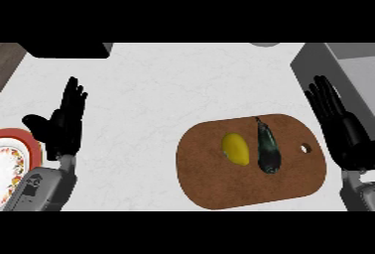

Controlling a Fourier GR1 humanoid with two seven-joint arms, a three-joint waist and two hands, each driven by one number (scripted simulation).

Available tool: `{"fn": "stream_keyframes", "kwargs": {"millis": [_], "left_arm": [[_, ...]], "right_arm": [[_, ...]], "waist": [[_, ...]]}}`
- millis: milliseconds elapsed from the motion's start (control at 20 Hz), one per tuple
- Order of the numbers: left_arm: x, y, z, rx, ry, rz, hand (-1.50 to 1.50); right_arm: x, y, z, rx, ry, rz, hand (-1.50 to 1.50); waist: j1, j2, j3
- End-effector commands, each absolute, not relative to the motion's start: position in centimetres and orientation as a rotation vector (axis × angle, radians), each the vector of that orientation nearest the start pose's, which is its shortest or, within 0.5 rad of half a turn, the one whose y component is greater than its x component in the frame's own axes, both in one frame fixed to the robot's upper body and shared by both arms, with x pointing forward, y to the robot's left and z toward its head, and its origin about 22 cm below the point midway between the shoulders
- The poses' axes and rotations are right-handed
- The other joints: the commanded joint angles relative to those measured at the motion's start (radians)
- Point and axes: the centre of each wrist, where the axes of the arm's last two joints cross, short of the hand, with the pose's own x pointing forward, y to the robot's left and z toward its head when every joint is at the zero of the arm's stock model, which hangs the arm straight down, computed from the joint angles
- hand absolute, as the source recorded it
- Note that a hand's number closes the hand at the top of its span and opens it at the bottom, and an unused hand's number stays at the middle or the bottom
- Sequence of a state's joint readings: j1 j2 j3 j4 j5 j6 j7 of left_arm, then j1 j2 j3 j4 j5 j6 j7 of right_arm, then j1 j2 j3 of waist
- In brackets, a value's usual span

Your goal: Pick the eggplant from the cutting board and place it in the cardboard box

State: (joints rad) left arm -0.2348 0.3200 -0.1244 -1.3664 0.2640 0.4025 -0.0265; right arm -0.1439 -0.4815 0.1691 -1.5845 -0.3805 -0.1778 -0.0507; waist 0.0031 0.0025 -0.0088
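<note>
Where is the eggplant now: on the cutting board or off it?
On it. The eggplant lies flat on the cutting board, beside a yellow fruit; neither hand touches it.

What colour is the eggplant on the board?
The eggplant is very dark, nearly black with a greenish sheen, in the head view.
</note>
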Motion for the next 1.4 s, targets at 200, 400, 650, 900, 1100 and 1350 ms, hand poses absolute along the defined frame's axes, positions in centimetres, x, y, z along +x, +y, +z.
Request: {"fn": "stream_keyframes", "kwargs": {"millis": [200, 400, 650, 900, 1100, 1350], "left_arm": [[29.7, 23.6, 3.8, 0.126, -1.637, -0.291, 0.0], [29.3, 22.4, 3.7, 0.054, -1.63, -0.35, 0.0], [29.5, 21.3, 3.6, 0.003, -1.602, -0.434, 0.0], [28.5, 21.1, 3.1, -0.028, -1.582, -0.457, 0.0], [28.2, 21.3, 3.1, -0.016, -1.586, -0.468, 0.0], [28.9, 20.5, 3.5, -0.031, -1.596, -0.466, 0.0]], "right_arm": [[25.4, -27.1, 1.7, -0.353, -1.238, -0.104, -1.5], [22.5, -32.8, -1.0, -0.743, -1.108, 0.317, -1.5], [21.3, -31.6, -1.0, -0.965, -1.028, 0.605, -1.5], [23.8, -28.3, 5.2, -1.097, -0.967, 0.711, -1.5], [23.8, -24.2, 10.3, -1.064, -0.852, 0.775, -1.5], [23.9, -20.0, 15.3, -0.892, -0.734, 0.8, -1.5]], "waist": [[-0.033, -0.002, 0.003], [-0.036, 0.017, -0.016], [-0.014, -0.002, -0.008], [0.007, -0.016, -0.006], [0.01, -0.019, -0.004], [0.007, -0.008, 0.0]]}}
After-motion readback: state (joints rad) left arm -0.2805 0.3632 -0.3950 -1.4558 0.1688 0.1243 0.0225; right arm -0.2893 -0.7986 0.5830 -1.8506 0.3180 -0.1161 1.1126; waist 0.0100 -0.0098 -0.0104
